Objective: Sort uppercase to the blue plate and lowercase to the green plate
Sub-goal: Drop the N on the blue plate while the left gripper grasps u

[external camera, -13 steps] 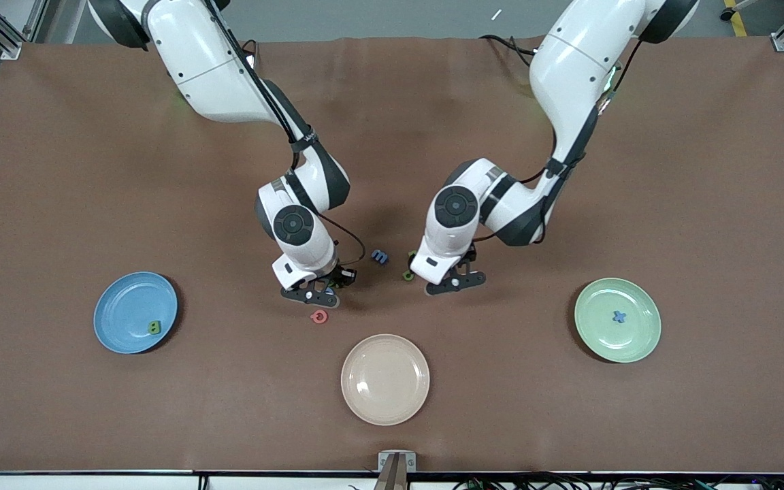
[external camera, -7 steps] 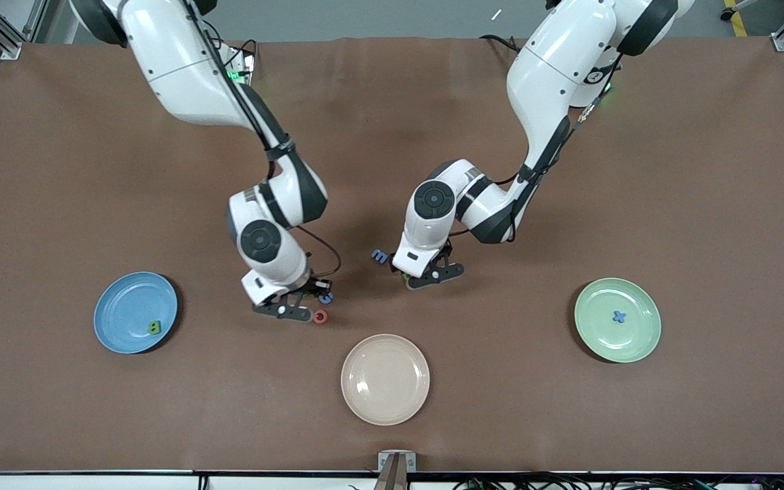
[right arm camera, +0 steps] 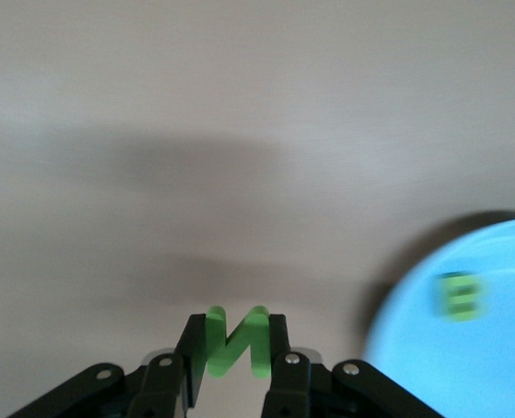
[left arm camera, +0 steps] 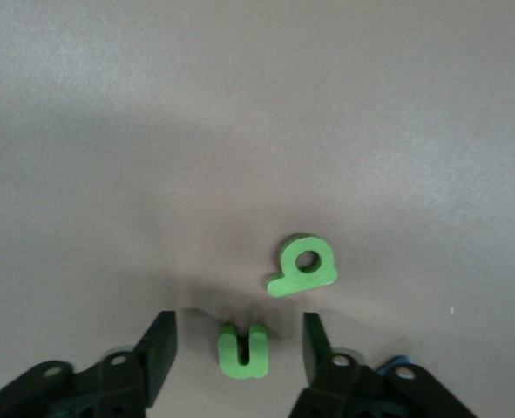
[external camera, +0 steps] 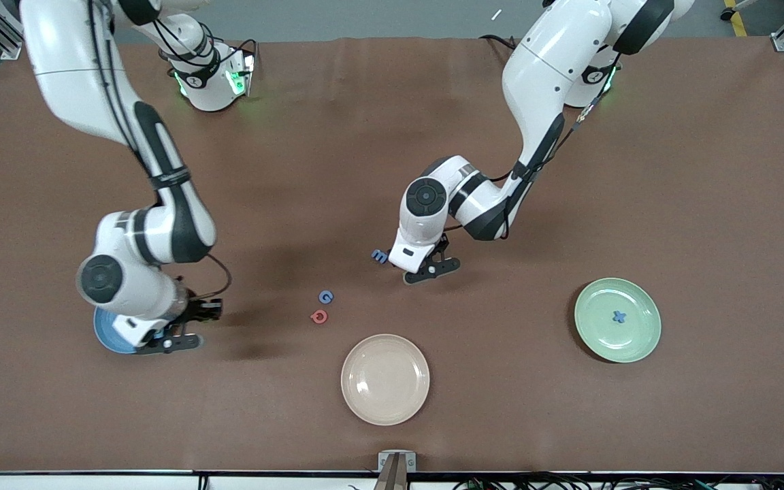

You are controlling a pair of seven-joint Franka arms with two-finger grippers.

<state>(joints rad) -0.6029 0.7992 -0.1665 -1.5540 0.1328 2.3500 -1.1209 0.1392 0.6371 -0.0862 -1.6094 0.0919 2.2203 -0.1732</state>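
Cream plate (external camera: 385, 379) sits nearest the front camera, mid-surface (external camera: 705, 170), nothing on it. Right claw (external camera: 164, 342) hangs over the blue plate (external camera: 105, 335) rim, at the right arm's end; in the right wrist view its fingers (right arm camera: 193, 353) are clamped on a green N (right arm camera: 233, 341), held upright between the pads, above the bare surface just beside the plate edge. Green B (right arm camera: 459, 294) lies inside the blue plate, blurred in the right wrist view, hidden by the arm in the front view. Green plate (external camera: 644, 337) at the left arm's end, about level with the blue one, carries a blue x (external camera: 618, 316) near its centre. Pink-red Q (external camera: 319, 316) lies flat on the surface between the blue plate and the cream plate, blue G (external camera: 325, 297) just beside it and a bit farther from the front camera, not touching. Left claw (external camera: 431, 271) is down at the surface mid-table; left wrist view shows its fingers (left arm camera: 159, 353) apart, straddling a small green n (left arm camera: 242, 350) with a gap on both sides, no contact visible. Green b/q-shaped letter (left arm camera: 303, 265) lies flat near the n, apart from it. Blue m (external camera: 380, 256) lies just beside the left claw, toward the right arm's end.
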